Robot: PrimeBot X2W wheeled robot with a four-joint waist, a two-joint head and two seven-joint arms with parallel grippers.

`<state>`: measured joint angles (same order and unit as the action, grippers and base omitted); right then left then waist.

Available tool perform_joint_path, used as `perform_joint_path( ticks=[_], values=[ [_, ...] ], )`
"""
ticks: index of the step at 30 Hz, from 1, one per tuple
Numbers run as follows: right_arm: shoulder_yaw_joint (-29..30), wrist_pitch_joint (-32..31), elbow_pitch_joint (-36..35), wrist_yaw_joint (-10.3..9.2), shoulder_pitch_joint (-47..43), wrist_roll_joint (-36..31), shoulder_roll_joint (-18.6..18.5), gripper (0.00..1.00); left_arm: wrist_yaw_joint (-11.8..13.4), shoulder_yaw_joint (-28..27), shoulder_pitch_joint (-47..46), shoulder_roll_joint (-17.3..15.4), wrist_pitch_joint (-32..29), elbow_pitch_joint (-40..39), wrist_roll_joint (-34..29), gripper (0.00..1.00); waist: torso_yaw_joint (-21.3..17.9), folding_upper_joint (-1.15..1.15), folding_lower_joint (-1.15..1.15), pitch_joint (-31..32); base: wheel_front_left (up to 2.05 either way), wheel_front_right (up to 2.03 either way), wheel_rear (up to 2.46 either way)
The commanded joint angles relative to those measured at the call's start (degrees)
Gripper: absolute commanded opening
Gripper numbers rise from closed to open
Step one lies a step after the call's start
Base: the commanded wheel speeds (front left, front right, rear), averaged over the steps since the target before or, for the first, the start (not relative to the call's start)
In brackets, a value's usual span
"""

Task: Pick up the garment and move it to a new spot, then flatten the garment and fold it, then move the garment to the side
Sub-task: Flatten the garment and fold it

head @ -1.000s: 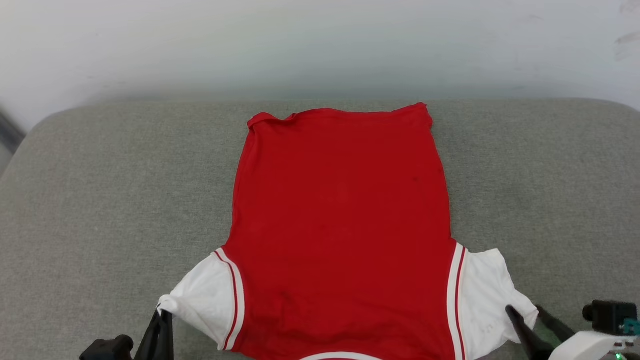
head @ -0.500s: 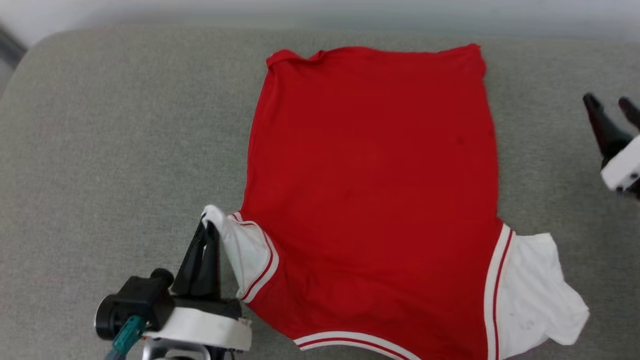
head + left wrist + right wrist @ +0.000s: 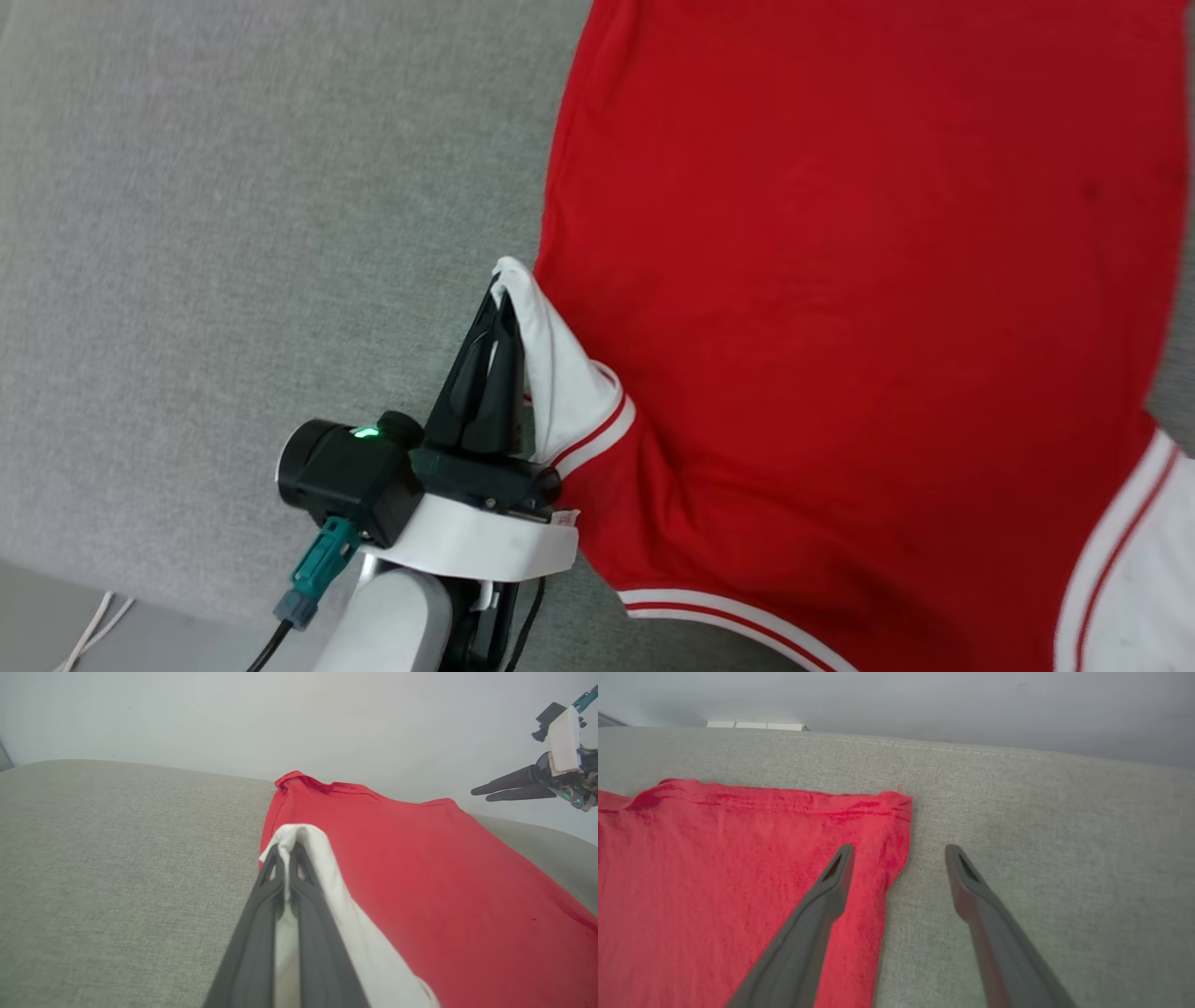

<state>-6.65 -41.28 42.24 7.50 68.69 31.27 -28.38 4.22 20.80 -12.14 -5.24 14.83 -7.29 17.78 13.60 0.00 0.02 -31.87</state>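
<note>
Left gripper clamps the garment's near-left white sleeve, right gripper gapes empty; a thin pinch could slip, dropping the sleeve mid-fold.

**Where your garment and grippers sit**

The garment lies spread on the surface, hem far, sleeves near you. Your left gripper stands at its left edge, fingers pinching the sleeve tip. Your right gripper straddles the far right corner: one finger over cloth, one over surface.
</note>
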Motion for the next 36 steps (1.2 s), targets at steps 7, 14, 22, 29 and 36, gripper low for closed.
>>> perform_joint_path(
  ticks=[7,14,22,29,36],
  values=[
    [0.36,-6.97,5.89,-0.02,1.14,-1.97,1.89,1.0,-0.74,0.32,-2.21,1.49,0.4,-2.48,-1.49,0.0,4.08,0.0,-0.02,-5.22,0.0,0.0,0.0],
    [1.09,-12.97,10.94,-0.03,-2.36,-2.91,3.75,0.0,-1.56,-0.16,-1.8,2.0,0.36,-2.94,-2.59,0.0,4.03,0.0,-0.02,-4.65,0.0,0.0,0.0],
    [-0.91,-9.52,6.76,-0.04,-1.23,-5.65,0.64,0.0,-1.68,-2.06,0.95,2.08,0.37,0.09,-3.01,0.0,1.94,0.0,-0.02,2.31,0.0,0.0,0.0],
    [-8.31,-8.87,-3.22,-0.03,-8.84,-2.99,-3.16,0.0,-1.35,-5.34,5.74,-0.18,0.37,3.67,-2.37,0.0,-2.89,0.0,-0.02,11.84,0.0,0.0,0.0],
    [-11.7,-9.38,-16.32,-0.03,-25.95,2.25,-7.76,0.0,-1.16,-9.04,10.87,-4.01,-1.54,5.21,-0.02,0.0,-9.85,0.0,-0.02,19.77,0.0,0.0,0.0]
  ],
)
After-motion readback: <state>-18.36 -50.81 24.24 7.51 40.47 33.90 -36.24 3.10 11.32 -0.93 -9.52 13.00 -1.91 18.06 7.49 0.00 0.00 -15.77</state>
